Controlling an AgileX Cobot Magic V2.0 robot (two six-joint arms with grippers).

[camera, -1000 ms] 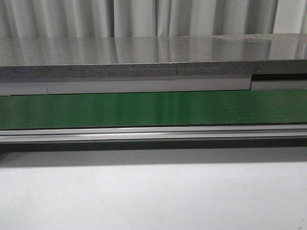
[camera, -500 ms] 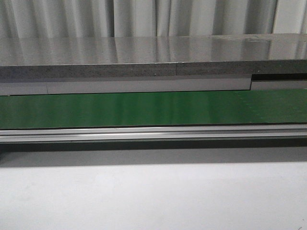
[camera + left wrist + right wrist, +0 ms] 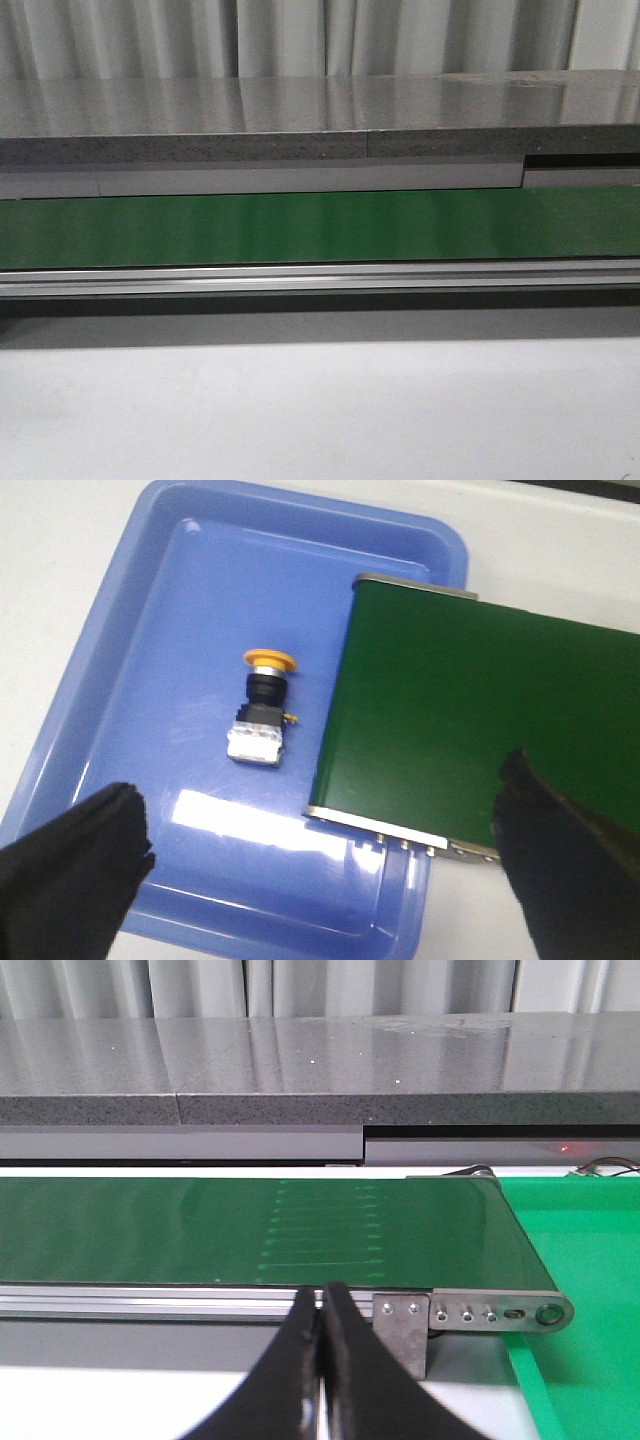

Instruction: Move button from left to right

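The button (image 3: 262, 706), yellow-orange cap on a black body with a pale base, lies on its side in the blue tray (image 3: 120, 680) in the left wrist view. My left gripper (image 3: 320, 840) hangs above the tray, open wide, one finger (image 3: 70, 865) over the tray's edge and the other finger (image 3: 560, 870) over the green belt's end (image 3: 450, 700). The button is apart from both fingers. My right gripper (image 3: 321, 1305) is shut and empty, in front of the conveyor's rail. Neither gripper nor the button shows in the front view.
The green conveyor belt (image 3: 320, 228) runs across the front view behind an aluminium rail (image 3: 320, 278), with a grey counter (image 3: 320, 115) behind it. In the right wrist view the belt's end roller bracket (image 3: 480, 1312) sits beside a green tray (image 3: 590, 1290).
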